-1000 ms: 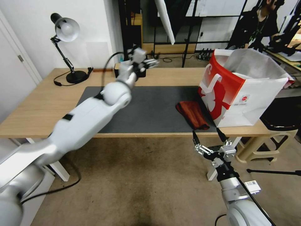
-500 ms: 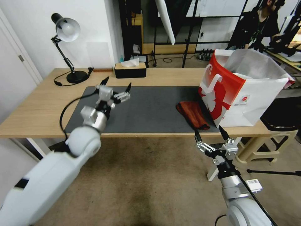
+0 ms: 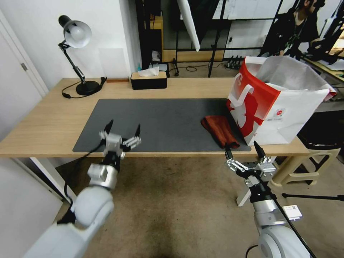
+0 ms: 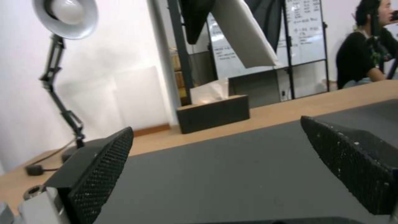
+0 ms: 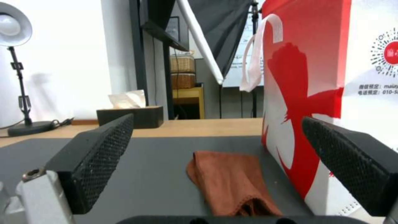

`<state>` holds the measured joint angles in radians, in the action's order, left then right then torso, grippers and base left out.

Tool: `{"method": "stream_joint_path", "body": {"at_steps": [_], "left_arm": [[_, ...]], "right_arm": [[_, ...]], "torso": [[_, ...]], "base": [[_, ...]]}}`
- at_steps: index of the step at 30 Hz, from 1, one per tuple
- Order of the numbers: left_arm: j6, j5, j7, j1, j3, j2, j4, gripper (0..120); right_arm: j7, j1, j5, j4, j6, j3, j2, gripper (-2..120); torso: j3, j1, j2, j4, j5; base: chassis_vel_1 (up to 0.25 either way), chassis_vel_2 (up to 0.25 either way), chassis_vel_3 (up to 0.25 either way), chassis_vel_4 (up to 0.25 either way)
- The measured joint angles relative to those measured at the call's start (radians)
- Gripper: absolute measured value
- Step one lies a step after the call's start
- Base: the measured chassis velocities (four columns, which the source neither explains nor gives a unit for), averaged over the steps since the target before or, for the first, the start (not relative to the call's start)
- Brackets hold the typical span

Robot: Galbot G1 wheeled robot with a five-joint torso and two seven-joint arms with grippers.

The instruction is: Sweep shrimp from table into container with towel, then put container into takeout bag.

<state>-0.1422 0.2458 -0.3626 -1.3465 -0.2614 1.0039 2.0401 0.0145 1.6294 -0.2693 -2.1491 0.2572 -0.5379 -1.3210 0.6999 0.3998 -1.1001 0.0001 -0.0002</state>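
Note:
The rust-red towel (image 3: 219, 130) (image 5: 232, 180) lies crumpled on the dark grey mat (image 3: 161, 120) of the table (image 3: 43, 118), against the foot of the takeout bag (image 3: 277, 102) (image 5: 307, 93). The bag stands upright and open at the table's right end. My right gripper (image 3: 242, 146) (image 5: 215, 165) hovers open just off the front edge, in line with the towel. My left gripper (image 3: 123, 126) (image 4: 224, 174) is open and holds nothing, low over the mat's near-left corner. The shrimp and the container are out of view.
A black tissue box (image 3: 148, 80) (image 4: 213, 113) and a desk lamp (image 3: 75, 34) stand along the table's far edge. A beige stool (image 3: 304, 163) sits beside the table's right end. A person sits in the room behind.
My left arm has swung back from high over the tissue box, across the mat, down to the front edge. The right gripper has risen slightly. Towel and bag stay put.

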Motion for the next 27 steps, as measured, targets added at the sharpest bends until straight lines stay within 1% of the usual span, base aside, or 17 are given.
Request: {"method": "stream_joint_path", "body": {"at_steps": [1,2,5,6,9,12,13,14,18,20,27], "left_arm": [[-0.023,-0.02,-0.002,-0.024,-0.019,0.004,-0.005,100],[-0.023,-0.02,-0.002,-0.024,-0.019,0.004,-0.005,100],[-0.056,-0.05,-0.004,-0.062,-0.057,0.005,-0.012,100],[-0.056,-0.05,-0.004,-0.062,-0.057,0.005,-0.012,100],[-0.094,-0.068,0.0,-0.076,-0.086,0.002,-0.036,100],[-0.11,-0.068,0.006,-0.081,-0.1,-0.004,-0.051,100],[-0.129,-0.067,0.012,-0.082,-0.107,-0.007,-0.064,100],[-0.14,-0.066,0.014,-0.084,-0.109,-0.009,-0.072,100],[-0.154,-0.067,0.018,-0.09,-0.109,-0.012,-0.08,100],[-0.18,-0.078,0.02,-0.094,-0.107,-0.008,-0.096,100],[-0.183,-0.084,0.013,-0.096,-0.105,-0.004,-0.104,100]], "right_arm": [[-0.008,-0.003,0.003,-0.001,-0.001,0.003,0.0,100],[-0.008,-0.003,0.003,-0.001,-0.001,0.003,0.0,100],[-0.017,-0.009,0.008,-0.001,-0.001,0.009,-0.006,100],[-0.017,-0.009,0.008,-0.001,-0.001,0.009,-0.006,100],[-0.017,-0.01,0.012,-0.002,0.001,0.015,-0.008,100],[-0.017,-0.012,0.014,-0.002,0.003,0.017,-0.01,100],[-0.018,-0.016,0.016,0.001,0.006,0.019,-0.011,100],[-0.019,-0.018,0.019,0.004,0.006,0.022,-0.014,100],[-0.019,-0.022,0.025,0.011,0.008,0.026,-0.017,100],[-0.022,-0.027,0.033,0.021,0.012,0.03,-0.02,100],[-0.025,-0.031,0.052,0.038,0.021,0.03,-0.025,100]], "torso": [[0.0,0.0,0.0,-0.0003,0.0003],[0.0,0.0,0.0,-0.0003,0.0003],[0.0,0.0,0.0,-0.0001,0.0002],[0.0,0.0,0.0,-0.0001,0.0002],[0.0,0.0,0.0,-0.0001,0.0],[0.0,0.0,0.0,-0.0001,0.0002],[0.0,0.0,0.0,-0.0001,0.0001],[0.0,0.0,0.0,-0.0002,0.0002],[0.0,0.0,0.0,-0.0001,0.0001],[0.0,0.0,0.0,-0.0001,0.0],[0.0,0.0,0.0,-0.0001,0.0003]], "base": [[0.0,0.0,0.0,0.0],[0.0,0.0,0.0,0.0],[0.0,0.0,0.0,0.0],[0.0,0.0,0.0,0.0],[0.0,0.0,0.0,0.0],[0.0,0.0,0.0,0.0],[0.0,0.0,0.0,0.0],[0.0,0.0,0.0,0.0],[0.0,0.0,0.0,0.0],[0.0,0.0,0.0,0.0],[0.0,0.0,0.0,0.0]]}}
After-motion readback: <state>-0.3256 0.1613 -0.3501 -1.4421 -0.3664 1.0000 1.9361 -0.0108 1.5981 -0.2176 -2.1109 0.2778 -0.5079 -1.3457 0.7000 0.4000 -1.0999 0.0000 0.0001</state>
